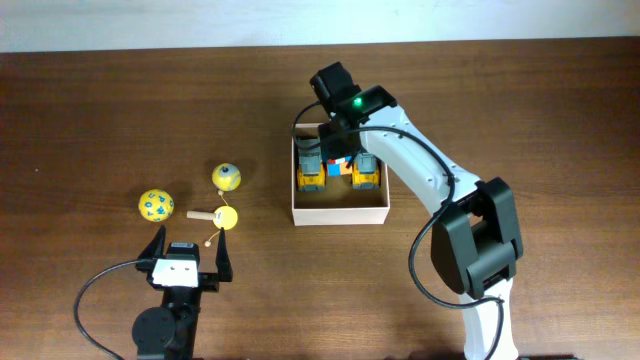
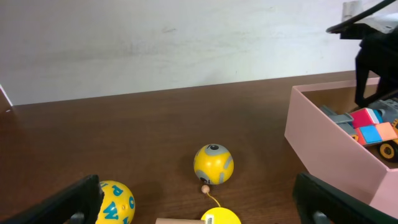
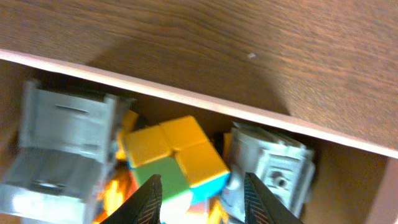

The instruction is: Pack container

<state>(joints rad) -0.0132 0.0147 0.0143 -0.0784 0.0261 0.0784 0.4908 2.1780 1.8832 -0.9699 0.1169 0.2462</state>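
Broadly, a dark wooden table [image 1: 520, 90] fills the overhead view. The white right arm [image 1: 420, 165] rises from the lower right corner and bends up and leftward to the middle of the frame.

The container [image 1: 340, 217] sits just right of centre – a square, shallow box, white outside and tan inside, open at the top. The right gripper [image 3: 202, 180] hangs over its upper edge, pointing down into it. In the right wrist view the jaws stand part-way apart, with a coloured cube [image 3: 177, 149] showing between and behind the fingertips. I cannot tell whether they pinch it or only hover over it.

At the lower left of the overhead view the left gripper [image 1: 191, 243] is raised above the table, its jaws spread wide and holding nothing.

Inside the box two toy trucks stand side by side, yellow and grey. One truck [image 1: 311, 174] is toward the left wall and the other truck [image 1: 366, 174] toward the right. The cube lies between them, its yellow, green and blue faces tilted.

Left of the box, well apart from it, three small toys lie on the bare wood:
- A yellow ball with blue marks [image 1: 155, 204] is farthest left.
- A yellow ball with a grey cap [image 1: 227, 177] lies above and to the right of that one.
- A short wooden peg [image 1: 199, 214] lies below the capped ball, with a flat yellow disc [image 1: 228, 216] at its right end – just ahead of the left gripper's open fingers.
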